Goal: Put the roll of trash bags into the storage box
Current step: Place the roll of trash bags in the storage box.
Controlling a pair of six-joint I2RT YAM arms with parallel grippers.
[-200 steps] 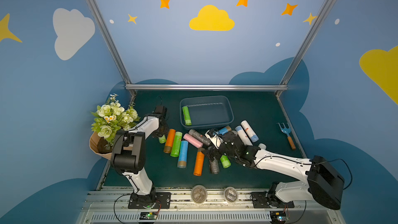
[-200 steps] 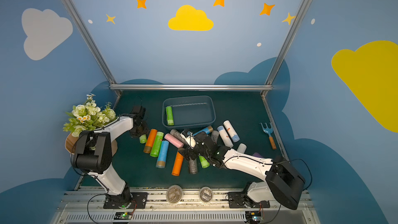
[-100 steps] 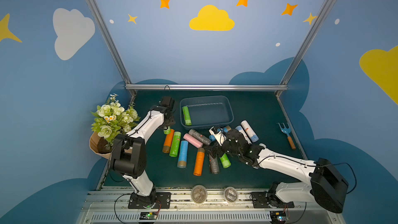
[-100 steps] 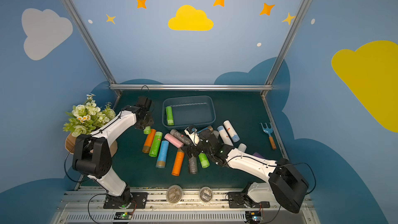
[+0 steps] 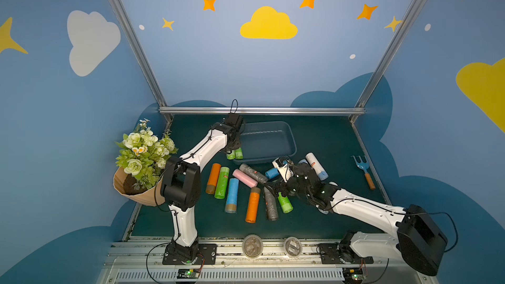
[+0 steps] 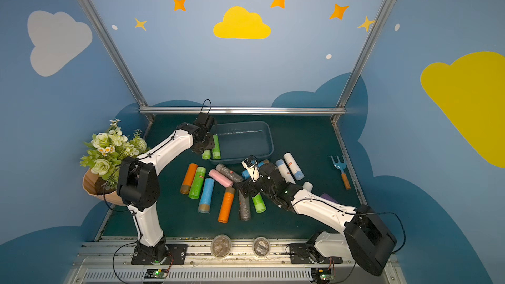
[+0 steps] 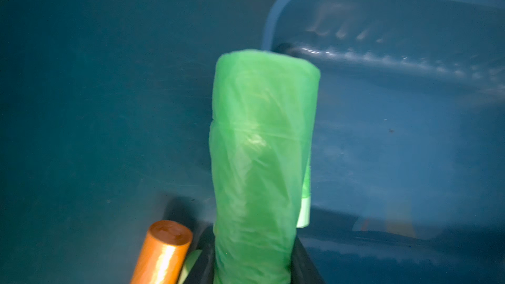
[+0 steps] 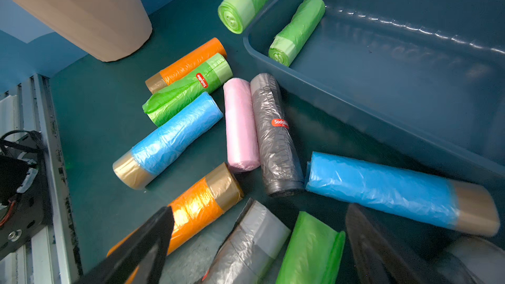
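**Left gripper** (image 5: 232, 146) pinches a pale green roll of trash bags (image 7: 262, 159) by one end. The rest juts forward, probably so it can be laid down lengthways. The roll hangs just outside the storage box (image 8: 369, 129), beside a second green roll (image 8: 297, 30) already lying inside. **Right gripper** (image 8: 259, 209), jaws spread, hovers over the loose rolls (image 8: 175, 135). The held roll is tightly wound, crinkled, translucent film.

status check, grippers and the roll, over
Left gripper shut on green roll, right gripper open over loose rolls. Held roll at storage box corner, not yet inside. A second green roll lies in box near that corner.
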